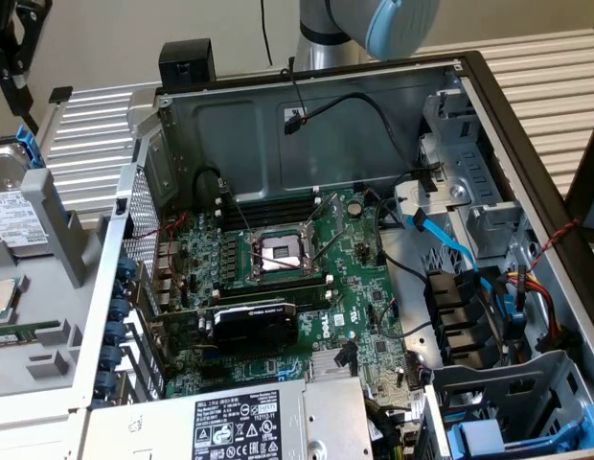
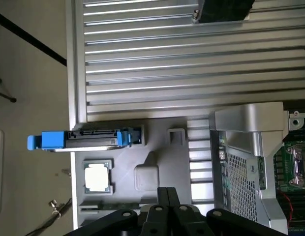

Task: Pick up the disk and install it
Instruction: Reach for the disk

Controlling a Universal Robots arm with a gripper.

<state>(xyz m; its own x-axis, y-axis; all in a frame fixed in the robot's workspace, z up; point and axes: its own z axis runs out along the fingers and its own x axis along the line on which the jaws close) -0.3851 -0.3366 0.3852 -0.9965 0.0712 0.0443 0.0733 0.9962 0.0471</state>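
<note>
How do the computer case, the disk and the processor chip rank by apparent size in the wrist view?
1. Computer case: largest by far, even though the picture's edge cuts it off.
2. Disk: seen edge-on in its blue carrier, a long thin strip.
3. Processor chip: a small square, shorter than the disk is long.

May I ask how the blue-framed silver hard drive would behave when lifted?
The blue-framed silver hard drive looks metal-bodied, so probably rigid and dense. Standing on edge in the grey plastic holder, it might tip if nudged.
</note>
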